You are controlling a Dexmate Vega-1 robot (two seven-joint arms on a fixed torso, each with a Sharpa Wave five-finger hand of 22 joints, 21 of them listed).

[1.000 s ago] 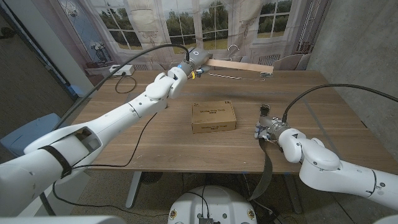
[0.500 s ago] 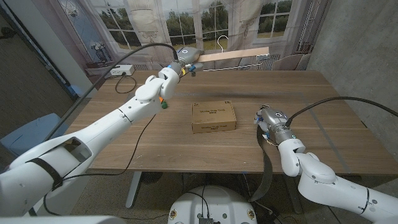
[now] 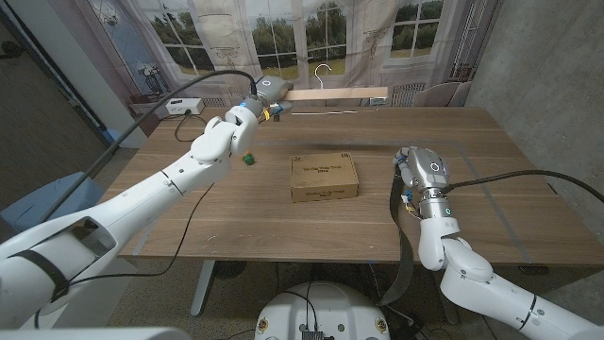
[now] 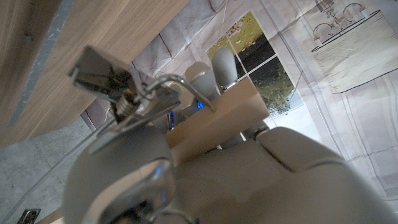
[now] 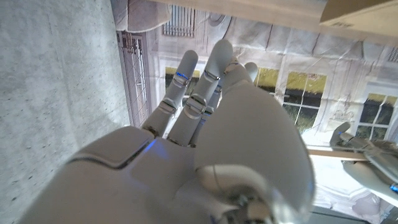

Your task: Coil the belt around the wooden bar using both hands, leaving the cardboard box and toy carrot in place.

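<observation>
In the head view, the left hand is at the far side of the table, a little left of the middle, and it holds the wooden bar by its left end. The bar is lifted above the table and stretches to the right; a wire hook stands up from its middle. The right hand is on the right side of the table, raised and turned toward the far side. The belt, a dark strap, goes up from below the near table edge to this hand, so I judge the hand is grasping its upper end, although the grip itself is hidden. The cardboard box lies in the middle, and the toy carrot is left of it, both apart from the hands.

In the left wrist view, the fingers are closed around the pale bar, and a metal clip with a hook sticks out beside them.

In the right wrist view, the right hand shows from its back with the fingers reaching up almost straight; the belt cannot be seen here, so this view does not confirm the hold.

As for progress, no turn of the belt is on the bar yet. The belt and the bar are well apart, so bringing them together and all the coiling is, in my judgement, left to do
</observation>
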